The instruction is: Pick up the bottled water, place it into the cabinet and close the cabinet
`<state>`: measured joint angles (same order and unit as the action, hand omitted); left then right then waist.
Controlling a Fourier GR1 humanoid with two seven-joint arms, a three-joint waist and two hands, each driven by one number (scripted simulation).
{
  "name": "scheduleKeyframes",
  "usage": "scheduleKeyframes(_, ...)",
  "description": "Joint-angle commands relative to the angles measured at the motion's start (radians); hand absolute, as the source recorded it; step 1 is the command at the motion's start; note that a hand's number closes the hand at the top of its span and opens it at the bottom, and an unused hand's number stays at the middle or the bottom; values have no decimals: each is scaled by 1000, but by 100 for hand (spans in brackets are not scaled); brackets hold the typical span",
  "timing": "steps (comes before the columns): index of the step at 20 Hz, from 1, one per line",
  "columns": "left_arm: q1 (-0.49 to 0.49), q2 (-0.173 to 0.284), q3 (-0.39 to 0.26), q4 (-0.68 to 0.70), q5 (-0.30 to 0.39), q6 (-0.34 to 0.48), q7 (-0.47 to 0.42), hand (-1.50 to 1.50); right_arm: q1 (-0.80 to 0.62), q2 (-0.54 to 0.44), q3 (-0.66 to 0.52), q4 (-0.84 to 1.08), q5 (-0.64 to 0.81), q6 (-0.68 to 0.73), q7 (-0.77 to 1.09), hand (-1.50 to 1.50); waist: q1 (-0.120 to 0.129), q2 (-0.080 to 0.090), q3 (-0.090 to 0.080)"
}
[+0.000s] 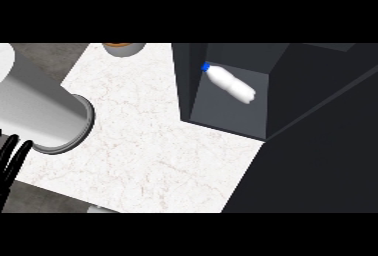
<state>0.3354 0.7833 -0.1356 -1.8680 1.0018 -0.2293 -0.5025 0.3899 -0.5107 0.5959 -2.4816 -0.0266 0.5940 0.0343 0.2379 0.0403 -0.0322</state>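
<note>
I see the water bottle lying on its side inside the open dark cabinet, blue cap toward the back left. A large grey-white cylinder stands on the white marble counter. My left hand shows at the left edge; I cannot tell its state, though it holds nothing visible. A grey container with an orange-brown top sits at the counter's far edge.

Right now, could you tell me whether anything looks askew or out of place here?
The bottled water lies on its side inside the open cabinet, blue cap toward the back left, rather than standing upright. The left hand shows at the view's left edge. Nothing looks spilled or damaged.
</note>
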Motion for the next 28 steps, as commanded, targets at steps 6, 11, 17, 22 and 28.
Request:
scheduleKeyframes(6,-20,16,14,-2,2,-27,2,-150,-8,67,115,46,-100,-6,60,150,50,42,5)
scheduleKeyframes(11,-29,16,15,0,7,-40,1,-150,-12,97,67,65,-122,-40,67,150,52,50,7)
scheduleKeyframes(17,-33,23,25,12,12,-52,3,-150,-96,122,-21,82,-74,-70,112,150,53,39,8)
scheduleKeyframes(22,-42,20,28,25,20,-56,5,-150,-194,134,-60,122,-54,-83,193,150,44,34,7)
scheduleKeyframes(28,-52,20,34,46,29,-53,13,-150,-342,200,-95,255,-68,-119,298,150,38,33,11)
